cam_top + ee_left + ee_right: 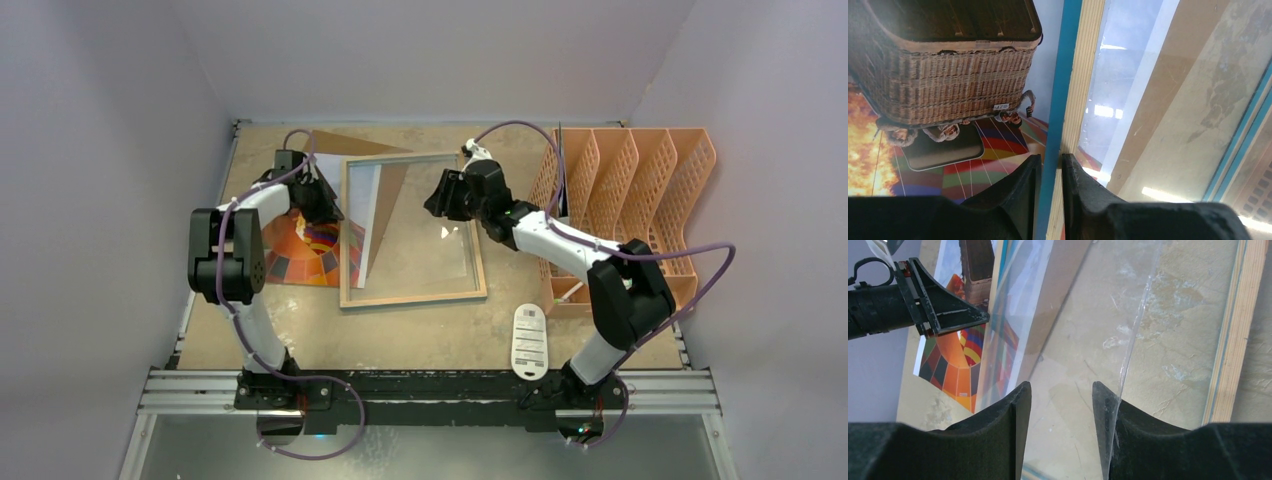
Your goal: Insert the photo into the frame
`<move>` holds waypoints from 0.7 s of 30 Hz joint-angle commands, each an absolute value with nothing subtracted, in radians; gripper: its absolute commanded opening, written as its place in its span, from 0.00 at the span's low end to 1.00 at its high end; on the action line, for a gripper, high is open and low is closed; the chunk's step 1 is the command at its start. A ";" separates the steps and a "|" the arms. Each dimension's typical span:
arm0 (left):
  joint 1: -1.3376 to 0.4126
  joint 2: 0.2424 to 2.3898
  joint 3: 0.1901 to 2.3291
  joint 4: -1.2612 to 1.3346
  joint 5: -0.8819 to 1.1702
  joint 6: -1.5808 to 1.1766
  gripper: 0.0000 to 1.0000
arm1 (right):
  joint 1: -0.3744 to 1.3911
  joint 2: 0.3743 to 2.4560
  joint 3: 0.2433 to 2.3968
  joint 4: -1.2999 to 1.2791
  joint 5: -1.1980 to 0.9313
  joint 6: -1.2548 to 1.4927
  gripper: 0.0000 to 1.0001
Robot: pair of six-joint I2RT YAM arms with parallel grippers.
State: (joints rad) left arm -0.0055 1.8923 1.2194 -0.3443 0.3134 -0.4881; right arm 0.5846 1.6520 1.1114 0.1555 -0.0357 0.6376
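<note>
The frame [415, 297] lies mid-table with its light wood back up and its glass pane tilted up out of it. My left gripper [322, 200] is shut on the frame's left border; the left wrist view shows the fingers [1033, 175] clamped on the blue and wood edge [1088, 75]. The photo [300, 255] lies face up left of the frame, under my left arm, and its basket fills the left wrist view [948, 75]. My right gripper [440, 200] hovers open by the raised glass [1061, 390]. A clear pane edge runs past its right finger [1105, 405].
An orange file organizer [630, 200] stands at the right. A white remote [529, 340] lies near the front edge. A brown backing board [335, 140] sits behind the frame's far left corner. The frame's right border [1235, 330] shows in the right wrist view.
</note>
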 commanded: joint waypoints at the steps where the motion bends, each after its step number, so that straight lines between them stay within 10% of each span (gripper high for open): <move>1: -0.011 1.942 1.247 -0.387 0.285 -0.446 0.26 | 0.578 1.628 1.113 0.176 -0.042 0.574 0.53; 14: -0.011 1.939 1.234 -0.362 0.295 -0.461 0.33 | 0.558 1.614 1.136 0.150 -0.120 0.467 0.64; 21: -0.011 1.940 1.236 -0.359 0.299 -0.463 0.33 | 0.554 1.663 1.146 0.151 -0.147 0.469 0.43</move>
